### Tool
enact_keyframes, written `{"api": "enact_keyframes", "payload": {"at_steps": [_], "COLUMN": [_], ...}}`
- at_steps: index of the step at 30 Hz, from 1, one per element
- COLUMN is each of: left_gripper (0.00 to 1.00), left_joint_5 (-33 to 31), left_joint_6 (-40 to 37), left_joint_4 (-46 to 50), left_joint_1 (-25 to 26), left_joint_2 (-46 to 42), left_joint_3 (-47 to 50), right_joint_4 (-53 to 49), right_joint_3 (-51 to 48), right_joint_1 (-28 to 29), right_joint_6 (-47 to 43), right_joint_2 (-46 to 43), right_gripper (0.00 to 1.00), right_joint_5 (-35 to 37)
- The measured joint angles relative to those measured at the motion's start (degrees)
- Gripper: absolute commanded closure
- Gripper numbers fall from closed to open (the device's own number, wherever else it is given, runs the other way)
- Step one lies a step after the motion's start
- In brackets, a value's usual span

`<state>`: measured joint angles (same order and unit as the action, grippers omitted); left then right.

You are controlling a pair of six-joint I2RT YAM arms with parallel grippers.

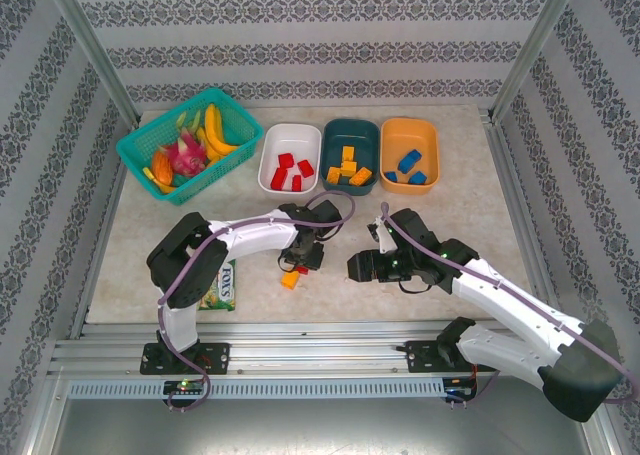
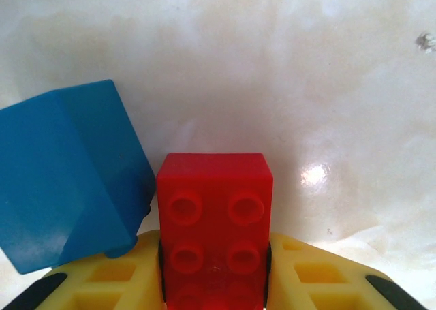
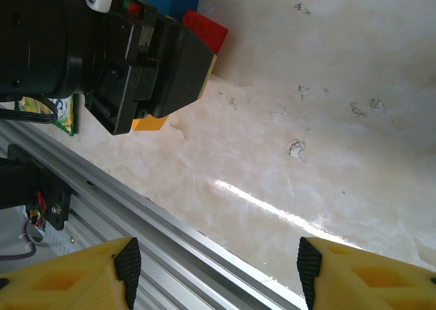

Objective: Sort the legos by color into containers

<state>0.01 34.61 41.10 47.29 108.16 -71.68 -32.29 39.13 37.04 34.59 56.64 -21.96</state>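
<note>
My left gripper (image 2: 214, 255) is shut on a red lego (image 2: 214, 187), studs facing the camera, low over the table. A blue lego (image 2: 68, 174) lies tilted just left of it, touching the left finger. From above, the left gripper (image 1: 305, 257) hangs just behind an orange-yellow lego (image 1: 290, 279) at the table's front middle. My right gripper (image 1: 358, 267) stands open a little to the right; between its fingertips (image 3: 128, 262) is only table and rail. The white container (image 1: 290, 138) holds red legos, the dark teal container (image 1: 350, 132) orange-yellow ones, the orange container (image 1: 410, 133) blue ones.
A teal lattice basket (image 1: 140, 147) of fruit stands at the back left. A green snack packet (image 1: 222, 287) lies by the left arm's base. An aluminium rail (image 1: 320, 337) runs along the near table edge, and metal posts rise at the back corners.
</note>
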Motion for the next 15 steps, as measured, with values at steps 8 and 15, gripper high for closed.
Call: {"api": "enact_keyframes", "payload": {"at_steps": [8,15], "left_gripper": [0.66,0.66], "left_joint_5": [-0.7,2.3], "left_joint_6": [0.0,0.1], "left_joint_4": [6.1,8.0], "left_joint_1": [-0.2,-6.6], "left_joint_2": [-1.5,-6.4], "left_joint_3": [-8.9,-21.4], "right_joint_4": [-1.5,1.8], "right_joint_3": [3.1,11.2], "right_joint_1": [-0.9,-5.9], "right_joint_6": [1.2,6.3], "right_joint_2": [-2.7,-2.6], "right_gripper": [0.36,0.32], "right_joint_5": [1.4,2.4]}}
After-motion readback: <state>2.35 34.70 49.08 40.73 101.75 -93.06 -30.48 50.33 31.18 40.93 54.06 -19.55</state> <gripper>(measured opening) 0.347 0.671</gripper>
